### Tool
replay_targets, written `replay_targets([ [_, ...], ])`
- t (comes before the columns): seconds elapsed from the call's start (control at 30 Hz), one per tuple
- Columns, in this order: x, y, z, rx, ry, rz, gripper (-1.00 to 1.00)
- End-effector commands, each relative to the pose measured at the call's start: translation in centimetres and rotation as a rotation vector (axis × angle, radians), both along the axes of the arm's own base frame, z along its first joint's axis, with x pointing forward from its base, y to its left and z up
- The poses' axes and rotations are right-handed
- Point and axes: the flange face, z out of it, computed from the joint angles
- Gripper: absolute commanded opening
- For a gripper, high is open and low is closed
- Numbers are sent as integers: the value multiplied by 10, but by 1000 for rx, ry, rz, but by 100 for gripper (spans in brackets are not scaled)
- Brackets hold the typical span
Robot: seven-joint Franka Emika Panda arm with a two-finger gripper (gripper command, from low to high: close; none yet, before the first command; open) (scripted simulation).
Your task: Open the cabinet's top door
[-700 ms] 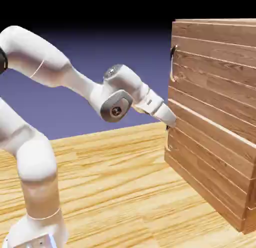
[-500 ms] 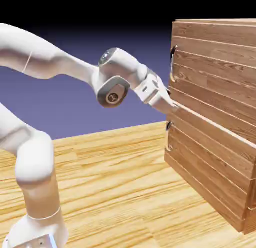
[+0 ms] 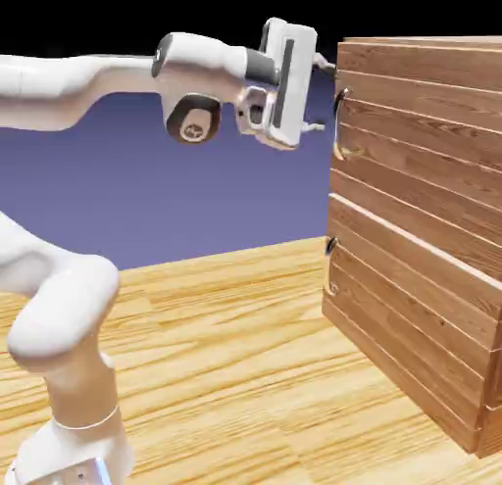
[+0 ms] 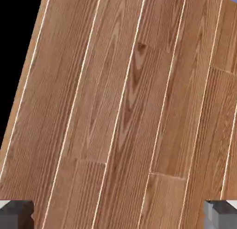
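Note:
The cabinet (image 3: 431, 375) of reddish-brown planks stands at the exterior view's right. Its top door (image 3: 422, 130) is flush with the front, and the slim curved metal handle (image 3: 338, 126) sits near its left edge. My gripper (image 3: 320, 97) hovers just left of that handle's upper part, open, fingers pointing at the door and set one above the other. I see no contact with the handle. In the hand view, slanted door planks (image 4: 125, 108) fill the picture. The gripper (image 4: 118, 215) holds nothing, its grey fingertips (image 4: 16, 214) wide apart at the bottom corners. The handle is out of that view.
Below the top door lies the shorter plank panel (image 3: 412, 316) with a slim curved metal handle at its left edge. The wooden table (image 3: 245, 375) spreads in front of the cabinet, with the arm's base at the lower left.
The hand has risen from the level of the lower panel's handle up to the top door's handle. It has also rolled, so its fingers now point level at the door.

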Motion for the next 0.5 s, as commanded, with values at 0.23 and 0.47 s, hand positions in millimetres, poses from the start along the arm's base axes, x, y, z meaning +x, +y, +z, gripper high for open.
replay_targets([
  [0.23,1,59,14,450,-178,-50,0],
  [0.47,23,115,-7,842,-268,-47,0],
])
